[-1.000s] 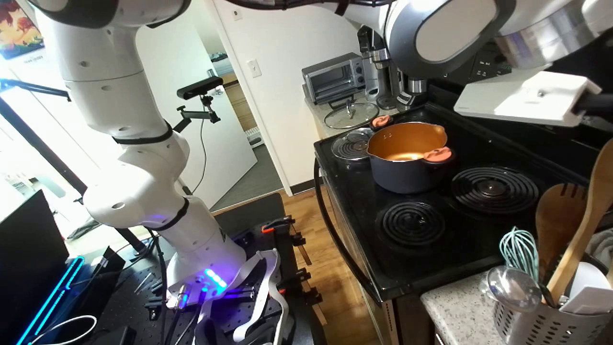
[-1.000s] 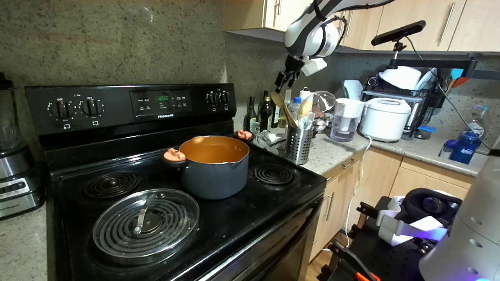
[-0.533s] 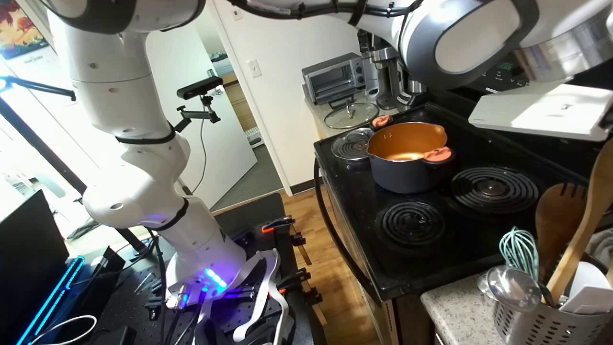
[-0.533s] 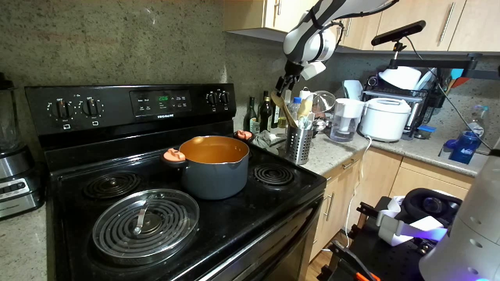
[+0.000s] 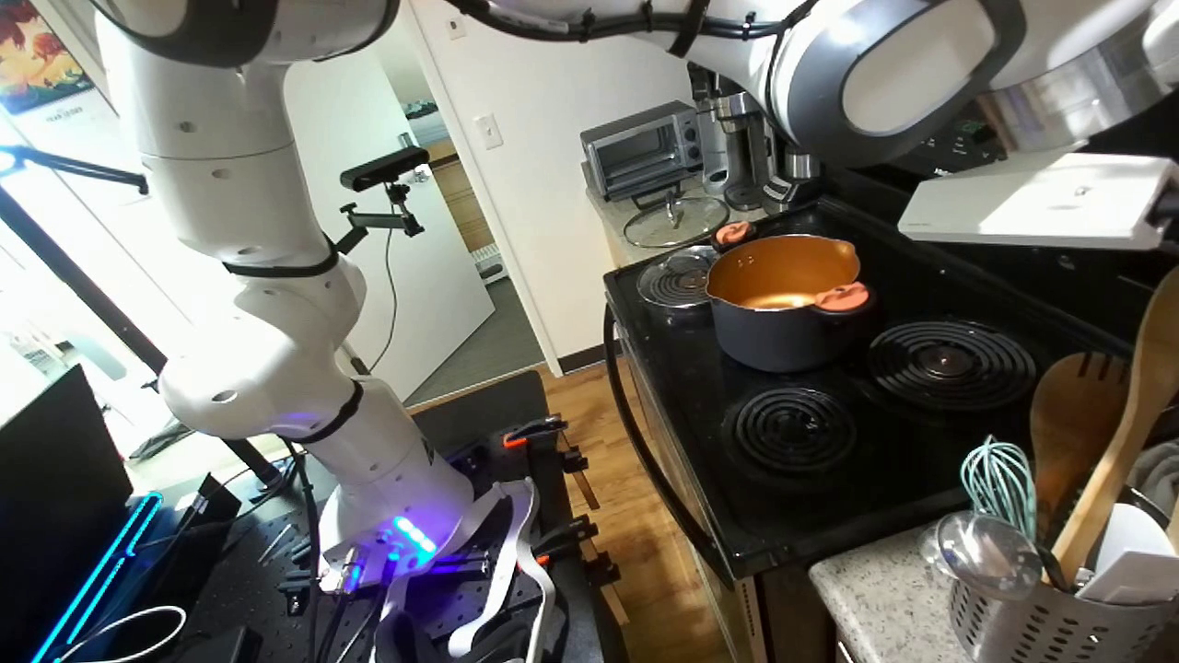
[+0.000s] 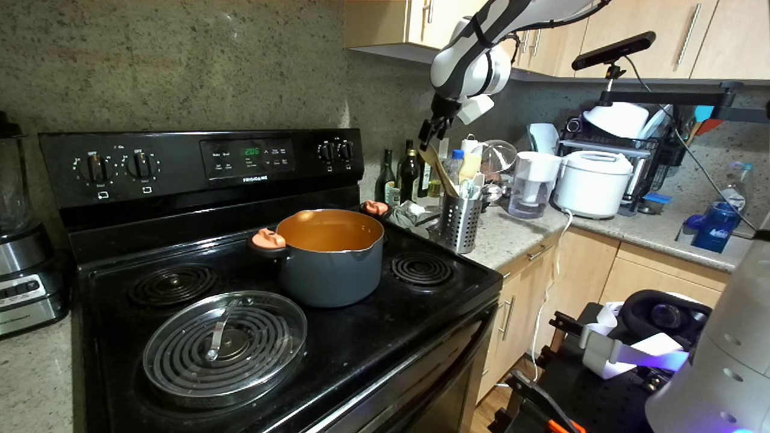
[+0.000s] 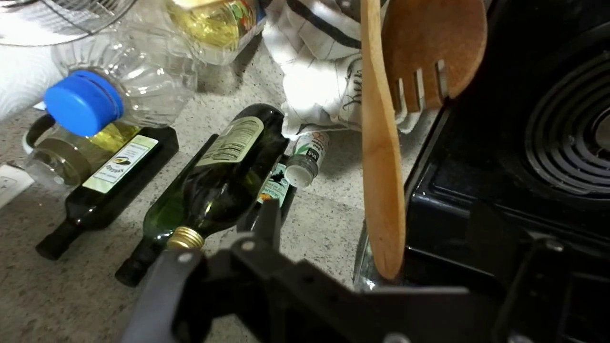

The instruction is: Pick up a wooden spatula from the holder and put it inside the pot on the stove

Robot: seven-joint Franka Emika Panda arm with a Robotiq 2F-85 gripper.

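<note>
Stove [image 6: 361,337]: black coil-top, FRIGIDAIRE on the back panel [image 6: 307,171], "OFF" printed above the knobs [image 6: 140,165]. Green clock [image 6: 251,152] says 2:0-something, last digit's too fuzzy for me.
Poster [image 5: 37,51]: has a caption under the art, way too blurry to read tbh.
Pot [image 6: 332,279]: dark gray, orange inside, parked around mid-stovetop in both exterior views.
Utensil holder [image 6: 461,224]: perforated metal, on the counter [image 6: 499,240] just beside the stove, pretty stuffed.
Blue bottle [image 6: 716,227]: white lettering on it, can't make it out.
Gripper [image 6: 431,143]: fingers [image 7: 269,224] spread well apart, not holding anything, hanging right above the holder.
Wooden spatula [image 7: 383,181]: leaning in the holder; its top end shows between the fingers in the wrist view, can't tell if they touch.
Jar [image 7: 307,159]: label's upside down there, looks like 365.
</note>
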